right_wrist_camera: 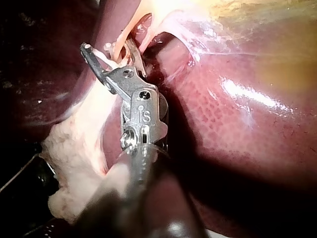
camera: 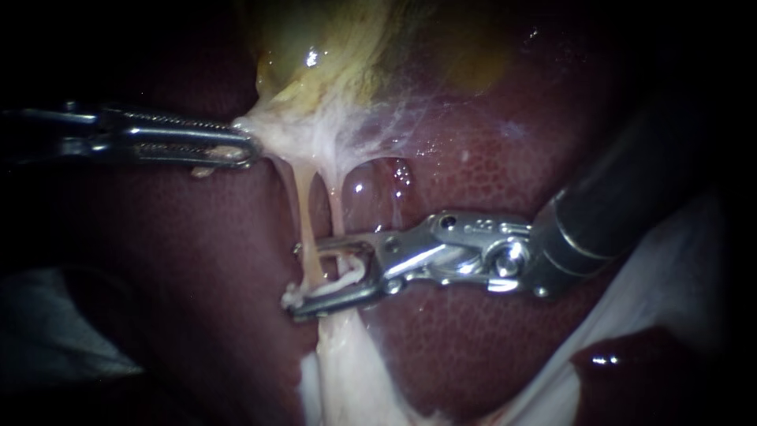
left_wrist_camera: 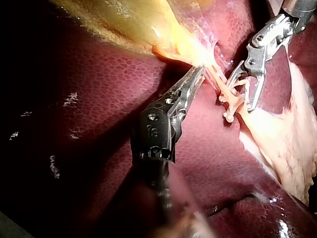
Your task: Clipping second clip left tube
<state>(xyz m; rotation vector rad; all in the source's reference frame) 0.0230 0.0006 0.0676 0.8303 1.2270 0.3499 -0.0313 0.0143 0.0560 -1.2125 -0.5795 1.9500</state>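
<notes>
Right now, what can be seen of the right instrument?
The right instrument enters from the upper right: a dark shaft, then a shiny metal wrist and two slim jaws. The jaws are open, straddling the left of the two pale tubes that hang below the gallbladder, over the liver. A white bit sits at the lower jaw's tip.

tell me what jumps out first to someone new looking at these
The right instrument stands out, its bright open jaws straddling the left of two thin pale tubes stretched over the dark red liver. Up and to the left, the left instrument has its jaws shut on pale tissue just below the yellowish gallbladder.
</notes>
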